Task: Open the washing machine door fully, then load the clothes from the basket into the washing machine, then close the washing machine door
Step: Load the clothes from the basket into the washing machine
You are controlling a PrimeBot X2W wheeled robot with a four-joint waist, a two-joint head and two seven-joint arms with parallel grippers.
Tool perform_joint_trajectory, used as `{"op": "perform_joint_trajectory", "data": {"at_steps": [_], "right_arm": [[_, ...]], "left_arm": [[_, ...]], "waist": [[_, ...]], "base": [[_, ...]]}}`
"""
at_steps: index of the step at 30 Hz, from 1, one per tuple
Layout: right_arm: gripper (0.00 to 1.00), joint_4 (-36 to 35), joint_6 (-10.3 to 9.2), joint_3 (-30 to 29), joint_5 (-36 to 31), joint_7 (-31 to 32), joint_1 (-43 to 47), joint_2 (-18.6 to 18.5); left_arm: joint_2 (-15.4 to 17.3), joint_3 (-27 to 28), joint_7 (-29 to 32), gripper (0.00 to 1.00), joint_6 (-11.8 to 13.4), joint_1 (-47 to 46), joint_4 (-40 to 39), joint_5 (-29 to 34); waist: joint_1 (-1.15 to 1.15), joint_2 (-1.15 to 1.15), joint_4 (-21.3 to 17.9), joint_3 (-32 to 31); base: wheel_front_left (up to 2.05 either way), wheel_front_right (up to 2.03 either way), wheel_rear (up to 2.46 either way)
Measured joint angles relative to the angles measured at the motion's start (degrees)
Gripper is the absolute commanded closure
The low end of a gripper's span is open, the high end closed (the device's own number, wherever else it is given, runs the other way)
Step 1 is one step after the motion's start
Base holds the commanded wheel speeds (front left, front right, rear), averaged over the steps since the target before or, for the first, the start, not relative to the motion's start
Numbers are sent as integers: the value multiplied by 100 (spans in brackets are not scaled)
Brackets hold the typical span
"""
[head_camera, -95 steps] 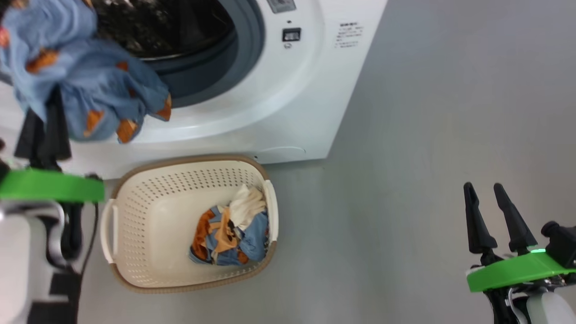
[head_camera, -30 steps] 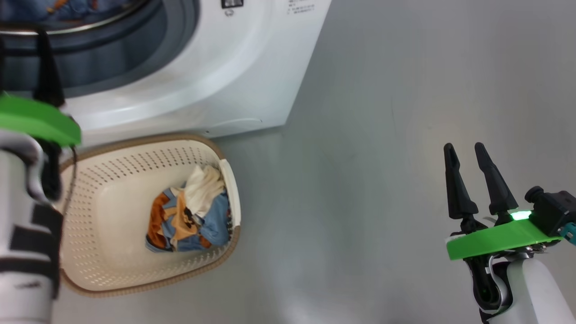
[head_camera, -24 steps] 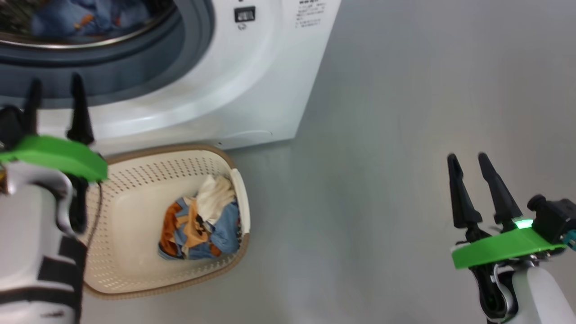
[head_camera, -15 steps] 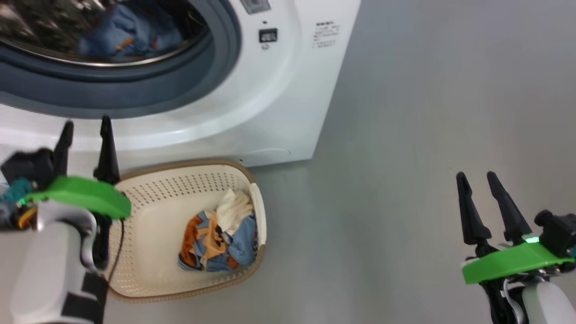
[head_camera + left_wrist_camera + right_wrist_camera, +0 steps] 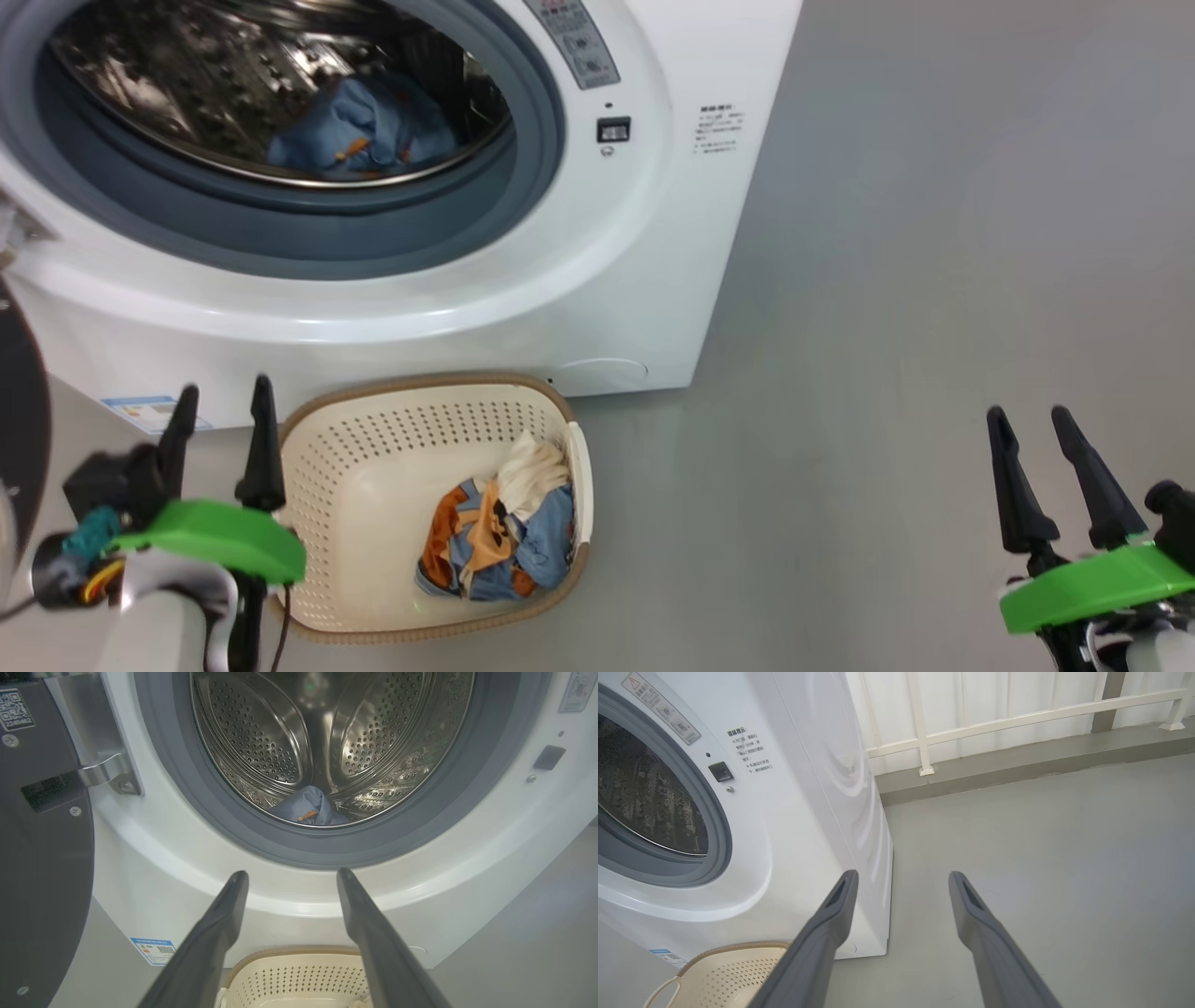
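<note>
The left gripper (image 5: 226, 386) points its two dark fingers (image 5: 260, 448) upward, jaws spread wide. A green wrist plate (image 5: 210, 551) sits just behind the jaws, with the pale forearm (image 5: 159, 625) below it. The right gripper (image 5: 1027, 413) mirrors this pose, jaws equally parted, its own green plate (image 5: 1097, 586) right behind them.

Left gripper (image 5: 292, 875) at bottom centre, fingers spread wide, tips over the white front of the washing machine (image 5: 154, 858), just below the grey gasket (image 5: 327, 847). Drum (image 5: 261, 732) upper centre, one blue garment (image 5: 310, 809) at its bottom. Door (image 5: 42, 882) swung out along the left edge, metal hinge (image 5: 110, 772) upper left. Basket (image 5: 299, 975) rim at bottom centre, blue label (image 5: 153, 950) lower left.
</note>
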Motion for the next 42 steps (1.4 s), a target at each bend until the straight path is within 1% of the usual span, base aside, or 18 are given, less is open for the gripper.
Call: {"op": "perform_joint_trajectory", "data": {"at_steps": [11, 25, 29, 42], "right_arm": [[0, 5, 0, -31, 43, 0, 307, -81], [0, -20, 0, -98, 53, -1, 653, -135], [0, -33, 0, -172, 53, -1, 653, -135], [0, -63, 0, -178, 53, 0, 647, -130]], "left_arm": [[-13, 162, 5, 0, 0, 852, -456, 41], [-41, 409, 5, 0, 0, 1648, -1014, 83], [-58, 475, 5, 0, 0, 1786, -1122, 85], [-158, 498, 5, 0, 0, 1792, -1230, 99]], "waist": [[0, 0, 180, -358], [0, 0, 258, -653], [0, 0, 262, -652], [0, 0, 250, -525]], "base": [[0, 0, 0], [0, 0, 0], [0, 0, 0], [0, 0, 0]]}}
